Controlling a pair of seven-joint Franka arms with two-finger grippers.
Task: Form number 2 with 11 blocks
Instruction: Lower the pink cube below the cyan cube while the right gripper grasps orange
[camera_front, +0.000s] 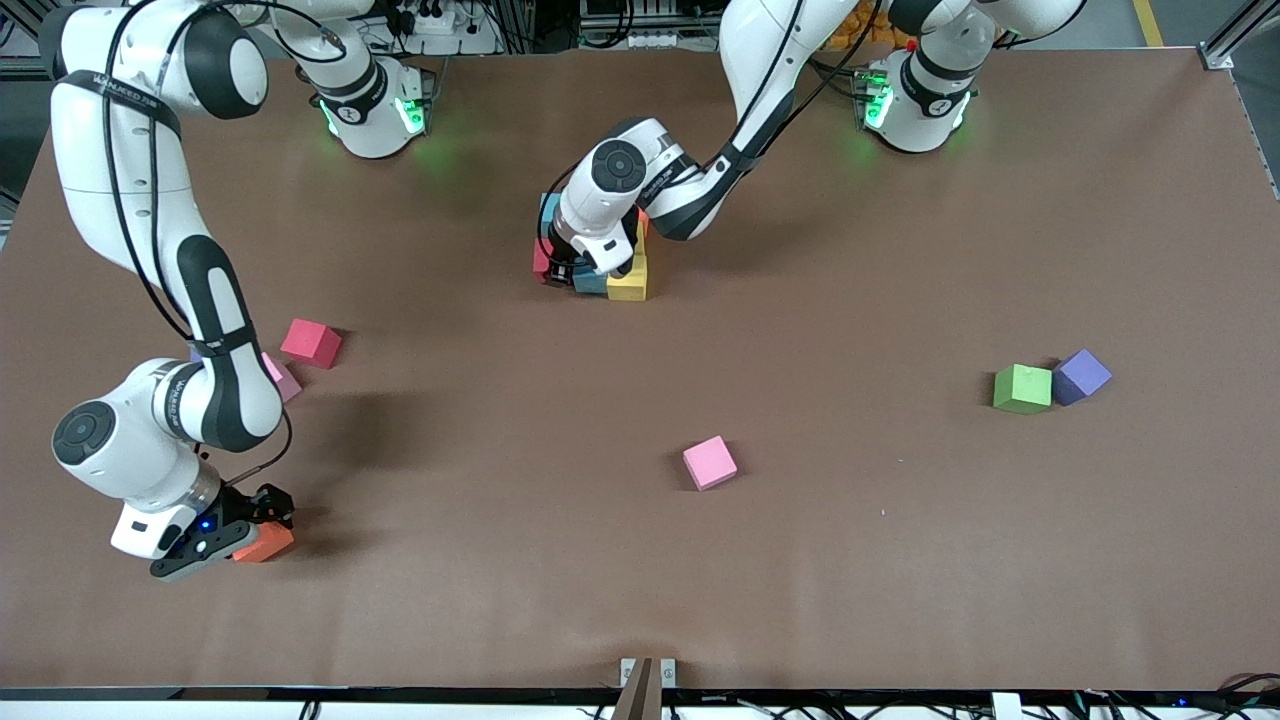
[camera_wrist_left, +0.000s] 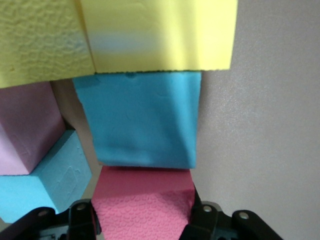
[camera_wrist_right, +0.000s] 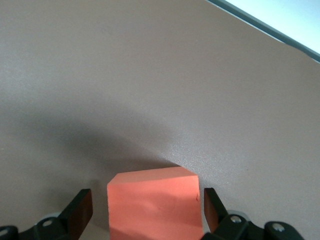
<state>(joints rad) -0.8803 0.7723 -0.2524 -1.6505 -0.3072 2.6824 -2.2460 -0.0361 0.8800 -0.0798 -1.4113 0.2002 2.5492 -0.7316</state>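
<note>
The partly built number 2 (camera_front: 628, 280) is a tight cluster of blocks mid-table, near the arms' bases. In the left wrist view a blue block (camera_wrist_left: 142, 117) sits against two yellow blocks (camera_wrist_left: 160, 35). My left gripper (camera_wrist_left: 142, 220) (camera_front: 565, 268) is shut on a red block (camera_wrist_left: 145, 205) (camera_front: 541, 258) that is pressed against that blue one. My right gripper (camera_wrist_right: 147, 212) (camera_front: 255, 535) stands open around an orange block (camera_wrist_right: 155, 207) (camera_front: 267, 543) on the table near the front camera, with a gap on each side.
Loose blocks lie about. A red one (camera_front: 311, 343) and a half-hidden pink one (camera_front: 284, 379) sit by the right arm, and a pink one (camera_front: 710, 462) lies mid-table. Green (camera_front: 1022, 388) and purple (camera_front: 1082, 376) cubes sit toward the left arm's end.
</note>
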